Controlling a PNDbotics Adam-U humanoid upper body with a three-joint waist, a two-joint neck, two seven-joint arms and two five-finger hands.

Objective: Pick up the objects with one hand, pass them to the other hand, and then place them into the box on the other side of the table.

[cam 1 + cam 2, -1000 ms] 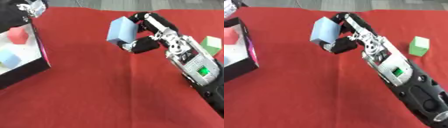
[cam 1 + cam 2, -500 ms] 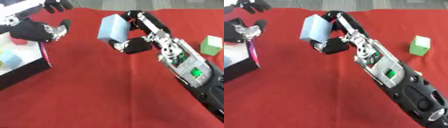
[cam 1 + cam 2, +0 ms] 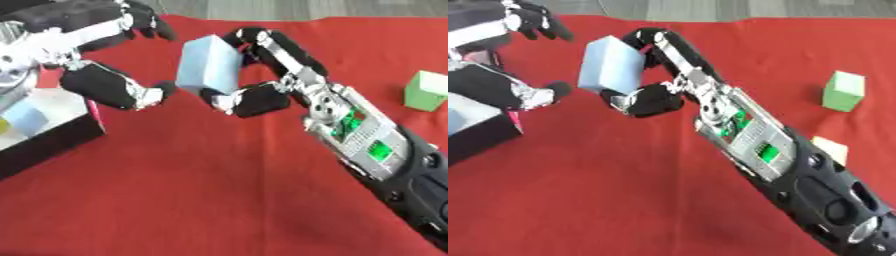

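Observation:
A light blue block (image 3: 209, 64) hangs above the red cloth, pinched between the fingers and thumb of my right hand (image 3: 267, 85). My left hand (image 3: 96, 60) has come in from the upper left and stands open, its fingers (image 3: 144, 22) spread above and its thumb (image 3: 131, 92) below, just left of the block without touching it. A black box with a white floor (image 3: 52, 135) sits at the left edge; a pale blue piece (image 3: 24, 118) lies in it, partly hidden by my left arm.
A green cube (image 3: 843, 90) stands on the red cloth (image 3: 201, 195) at the right. A pale cream piece (image 3: 831, 148) peeks out beside my right forearm. Grey floor shows beyond the cloth's far edge.
My right hand has carried the blue block leftward toward the box. My left hand has come in from the upper left and stands open beside the block.

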